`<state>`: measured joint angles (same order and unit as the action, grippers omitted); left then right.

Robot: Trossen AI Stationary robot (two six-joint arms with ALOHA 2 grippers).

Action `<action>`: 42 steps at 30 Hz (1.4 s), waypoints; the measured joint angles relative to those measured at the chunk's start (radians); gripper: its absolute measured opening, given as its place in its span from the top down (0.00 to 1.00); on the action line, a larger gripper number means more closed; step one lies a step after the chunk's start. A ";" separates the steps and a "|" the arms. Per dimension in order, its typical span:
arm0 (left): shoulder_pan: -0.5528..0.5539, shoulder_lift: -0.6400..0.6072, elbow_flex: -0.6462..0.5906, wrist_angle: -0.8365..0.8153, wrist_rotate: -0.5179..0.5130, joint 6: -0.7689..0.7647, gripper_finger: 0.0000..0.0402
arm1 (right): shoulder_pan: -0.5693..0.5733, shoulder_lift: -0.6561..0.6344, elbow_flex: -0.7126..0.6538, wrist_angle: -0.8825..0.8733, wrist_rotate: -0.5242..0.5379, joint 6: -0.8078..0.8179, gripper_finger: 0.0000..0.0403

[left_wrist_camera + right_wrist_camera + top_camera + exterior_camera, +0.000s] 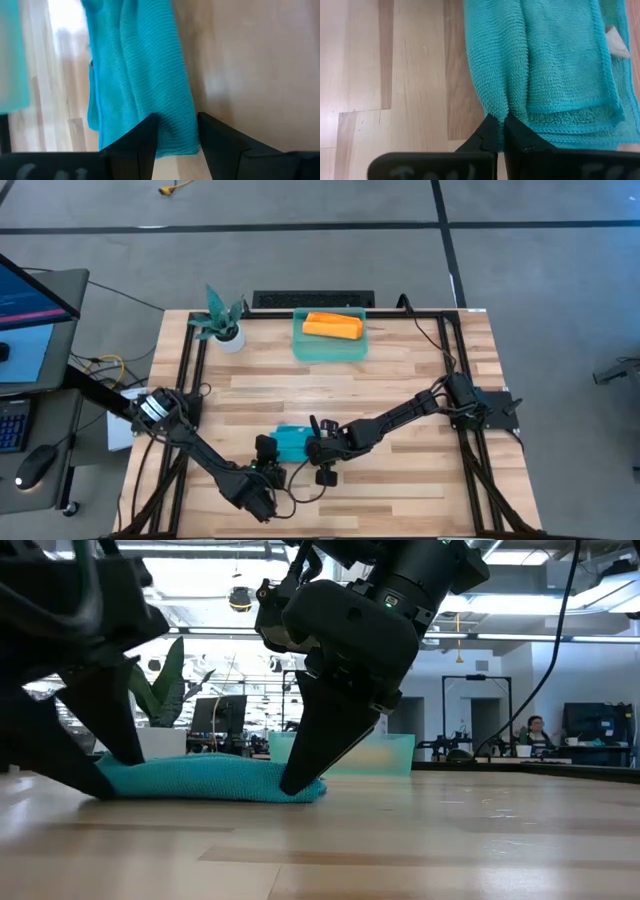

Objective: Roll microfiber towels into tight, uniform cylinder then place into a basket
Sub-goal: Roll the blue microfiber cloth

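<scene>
Teal terry cloth lay folded in loose layers near the front of the tabletop [420,380], between the two hands. The teal towel [291,443] was looped and nubbly, with a stitched hem and a small white tag showing at one edge in the right wrist view. It was a soft, flat wad, not yet a cylinder.

The right hand [501,131] had its fingers pressed together on a fold at the towel's edge, pinching the cloth. The left hand [176,134] had its fingers partly spread, straddling the towel's other end without a clear grip.

The orange towel [332,326] already sat rolled in the basket [300,348], a translucent teal bin at the back beside a potted plant [222,320].

The risk, as I judged it, was in the pinch: it held only a thin fold, so a pull could slide out one layer and undo the fold instead of turning the whole stack. With the left hand not clamped, that end could drag or skew on the smooth wood, giving a cone-shaped, slack roll.
</scene>
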<state>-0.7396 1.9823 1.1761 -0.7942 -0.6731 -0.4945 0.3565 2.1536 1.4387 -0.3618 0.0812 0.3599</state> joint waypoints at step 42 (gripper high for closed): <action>0.074 0.003 0.193 -0.102 0.468 -0.279 0.98 | 0.096 0.006 0.114 -0.088 -0.278 0.025 0.94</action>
<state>-0.6656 1.9854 1.3693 -0.8962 -0.2055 -0.7734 0.4522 2.1596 1.5530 -0.4499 -0.1963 0.3850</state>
